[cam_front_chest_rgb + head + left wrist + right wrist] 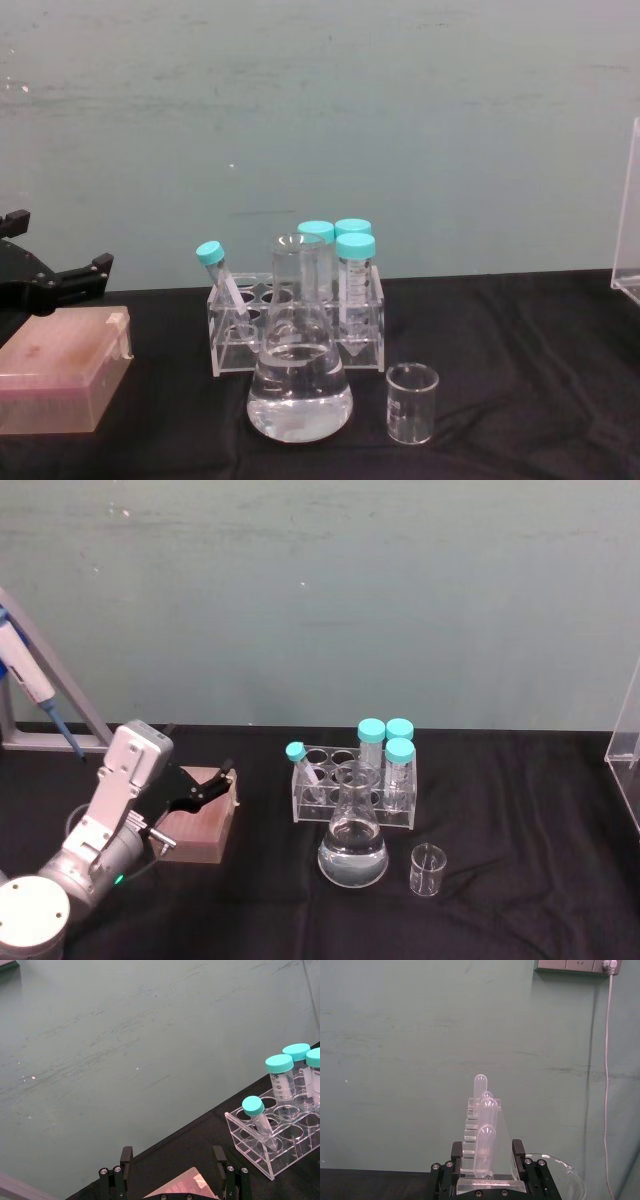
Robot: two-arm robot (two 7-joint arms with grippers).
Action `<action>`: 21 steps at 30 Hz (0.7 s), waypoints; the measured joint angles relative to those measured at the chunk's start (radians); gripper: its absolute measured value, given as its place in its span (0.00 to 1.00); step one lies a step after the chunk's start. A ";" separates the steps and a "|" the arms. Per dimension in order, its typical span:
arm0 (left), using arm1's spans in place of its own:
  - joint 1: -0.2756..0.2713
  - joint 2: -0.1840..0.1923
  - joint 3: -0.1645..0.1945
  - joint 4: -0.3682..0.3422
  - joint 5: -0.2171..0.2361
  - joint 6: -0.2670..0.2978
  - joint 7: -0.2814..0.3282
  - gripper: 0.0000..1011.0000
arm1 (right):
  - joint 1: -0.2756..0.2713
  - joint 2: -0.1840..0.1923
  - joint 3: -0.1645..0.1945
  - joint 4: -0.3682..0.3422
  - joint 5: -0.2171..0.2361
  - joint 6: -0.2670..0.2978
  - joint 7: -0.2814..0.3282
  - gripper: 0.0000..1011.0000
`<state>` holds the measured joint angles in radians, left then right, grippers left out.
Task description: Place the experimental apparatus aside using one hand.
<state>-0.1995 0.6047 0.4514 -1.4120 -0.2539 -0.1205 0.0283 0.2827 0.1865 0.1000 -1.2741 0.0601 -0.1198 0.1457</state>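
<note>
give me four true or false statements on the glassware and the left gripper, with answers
1. The flask holds clear liquid. True.
2. The beaker stands on the robot's left of the flask. False: it stands on the flask's right.
3. The rack holds four teal-capped tubes. True: three upright, one tilted.
4. The left gripper is shut on the flask. False: it is open above the brown box, well apart from the flask.

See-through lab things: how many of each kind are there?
Teal-capped tubes: 4
Tube rack: 1
Conical flask: 1
Beaker: 1
Acrylic stand with long tubes: 1
Total: 8
</note>
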 joint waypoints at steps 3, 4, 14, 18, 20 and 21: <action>0.000 0.000 0.000 0.000 0.000 0.000 0.000 0.99 | 0.003 0.003 0.000 0.005 0.004 0.000 0.003 0.60; 0.000 0.000 0.000 0.000 0.000 0.000 0.000 0.99 | 0.003 0.003 0.000 0.005 0.004 0.000 0.003 0.60; 0.000 0.000 0.000 0.000 0.000 0.000 0.000 0.99 | 0.005 0.008 -0.001 0.013 0.013 0.001 0.007 0.60; 0.000 0.000 0.000 0.000 0.000 0.000 0.000 0.99 | 0.005 0.008 -0.002 0.014 0.014 0.002 0.007 0.60; 0.000 0.000 0.000 0.000 0.000 0.000 0.000 0.99 | 0.005 0.008 -0.003 0.015 0.015 0.002 0.007 0.60; 0.000 0.000 0.000 0.000 0.000 0.000 0.000 0.99 | 0.005 0.008 -0.003 0.015 0.015 0.002 0.007 0.60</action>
<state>-0.1995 0.6047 0.4514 -1.4119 -0.2539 -0.1205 0.0282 0.2876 0.1945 0.0970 -1.2592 0.0753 -0.1182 0.1523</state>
